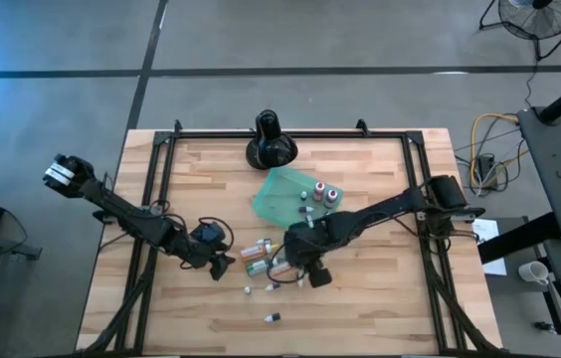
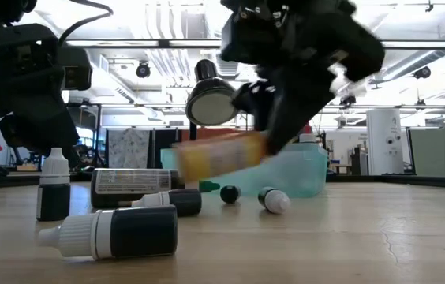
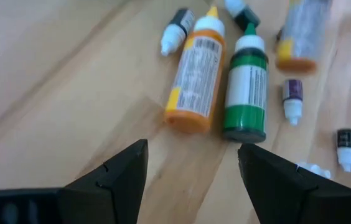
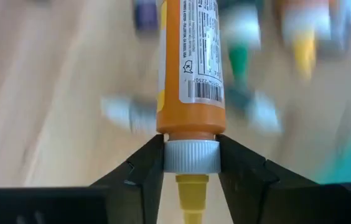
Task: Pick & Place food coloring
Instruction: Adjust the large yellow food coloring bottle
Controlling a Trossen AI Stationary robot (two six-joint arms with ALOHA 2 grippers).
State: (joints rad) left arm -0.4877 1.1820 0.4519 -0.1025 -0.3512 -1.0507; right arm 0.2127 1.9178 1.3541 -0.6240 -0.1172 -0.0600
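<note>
- My right gripper [image 4: 190,163]: jaws pinching an orange food coloring bottle [image 4: 190,68] by its white ribbed cap [image 4: 190,155], yellow nozzle pointing back toward my wrist, bottle body pointing away from the jaws.
- Low view: same orange bottle [image 2: 218,155] lifted clear of the wooden surface [image 2: 349,237], lying roughly level, blurred.
- High view: right gripper [image 1: 305,261] sits mid-surface, just past the near edge of the teal tray [image 1: 280,194].
- My left gripper [image 3: 191,171]: jaws spread wide, pinching nothing, hovering low over the surface.
- Straight ahead of the left jaws: another orange bottle [image 3: 197,74] and a green bottle [image 3: 246,87] lying side by side, nearly touching each other, caps pointing away from the jaws.
- Beyond and beside those: small purple bottle [image 3: 292,98], small dark bottle [image 3: 346,146], another small dark white-capped bottle [image 3: 177,31], all lying down, apart from one another.
- Blurred orange-bottomed shape [image 3: 300,37] farther out past the green bottle; can't tell more.
- High view: left gripper [image 1: 213,261] just beside the bottle cluster [image 1: 258,257], left of my right gripper.
- Two red-capped bottles [image 1: 325,194] stand on the tray, well beyond the right jaws.
- Black round-based stand [image 1: 271,139] at the far edge, behind the tray.
- Low view foreground: dark bottle lying down [image 2: 120,233], dark bottle standing upright [image 2: 54,189], both on the surface.
</note>
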